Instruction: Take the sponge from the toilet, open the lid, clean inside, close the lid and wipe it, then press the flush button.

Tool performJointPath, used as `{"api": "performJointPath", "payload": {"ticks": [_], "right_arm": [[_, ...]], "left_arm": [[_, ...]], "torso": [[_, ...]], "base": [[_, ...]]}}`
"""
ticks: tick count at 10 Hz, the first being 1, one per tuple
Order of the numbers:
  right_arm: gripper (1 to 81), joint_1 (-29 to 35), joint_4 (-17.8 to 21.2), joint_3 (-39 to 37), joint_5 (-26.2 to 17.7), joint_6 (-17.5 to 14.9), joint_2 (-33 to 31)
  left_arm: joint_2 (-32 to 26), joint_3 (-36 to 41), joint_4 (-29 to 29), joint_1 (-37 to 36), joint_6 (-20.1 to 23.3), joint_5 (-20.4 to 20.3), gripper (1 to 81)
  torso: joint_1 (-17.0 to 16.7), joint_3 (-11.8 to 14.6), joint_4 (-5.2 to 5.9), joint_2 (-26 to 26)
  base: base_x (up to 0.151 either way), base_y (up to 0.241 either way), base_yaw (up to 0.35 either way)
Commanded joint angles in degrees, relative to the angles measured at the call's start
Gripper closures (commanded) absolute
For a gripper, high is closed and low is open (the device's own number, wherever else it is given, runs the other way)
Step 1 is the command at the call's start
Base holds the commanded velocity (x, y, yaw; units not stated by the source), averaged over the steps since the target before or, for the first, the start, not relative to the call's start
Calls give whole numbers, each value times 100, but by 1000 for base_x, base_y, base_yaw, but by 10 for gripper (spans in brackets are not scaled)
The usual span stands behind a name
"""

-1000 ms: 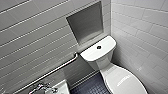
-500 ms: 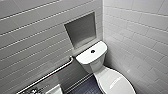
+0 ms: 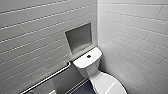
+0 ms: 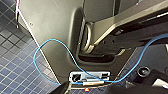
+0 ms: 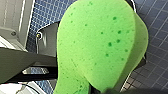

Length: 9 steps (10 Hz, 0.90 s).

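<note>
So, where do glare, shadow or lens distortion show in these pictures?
Head view: the joints of the grey wall tiles look slightly bowed, probably a wide-angle effect; a bright glare streak lies on the glossy white oval lid; the square wall niche is shaded darker. Right wrist view: the bright green soft sponge is evenly lit, darker along one edge.

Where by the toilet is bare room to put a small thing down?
Free: the tank top around the flush button, the niche above it, the shut lid. Tight: the gap between tank and right wall; a grab bar lines the left wall.
</note>
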Motion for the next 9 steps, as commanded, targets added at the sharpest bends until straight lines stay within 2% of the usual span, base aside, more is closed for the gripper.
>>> {"api": "performJointPath", "payload": {"ticks": [1,2,4,5,7,9], "right_arm": [[811,-59,-159,-146,-568,-2,3],[811,-50,-159,-252,-595,-11,82],[811,-77,-291,-533,-647,-11,232],[811,-86,-361,-673,-683,-11,346],[811,-103,-423,-937,-700,-3,548],[811,-86,-449,-1026,-850,-3,610]], "left_arm": [[-63,-13,-26,-13,22,510,10],[-19,-48,-18,-13,22,510,10],[-10,-48,-18,-48,22,502,10],[-19,-48,-18,-66,22,502,10],[-19,-48,-9,-66,22,510,10],[-19,-48,-9,-66,22,510,10]], "torso": [[-369,406,0,573],[-509,194,-53,783],[-712,332,-74,1080],[-841,841,-77,1283],[-1046,1033,-77,1617],[-1274,1380,-77,1970]], "base": [[0,0,0],[0,0,0],[0,0,0],[0,0,0],[0,0,0],[0,0,0]]}}
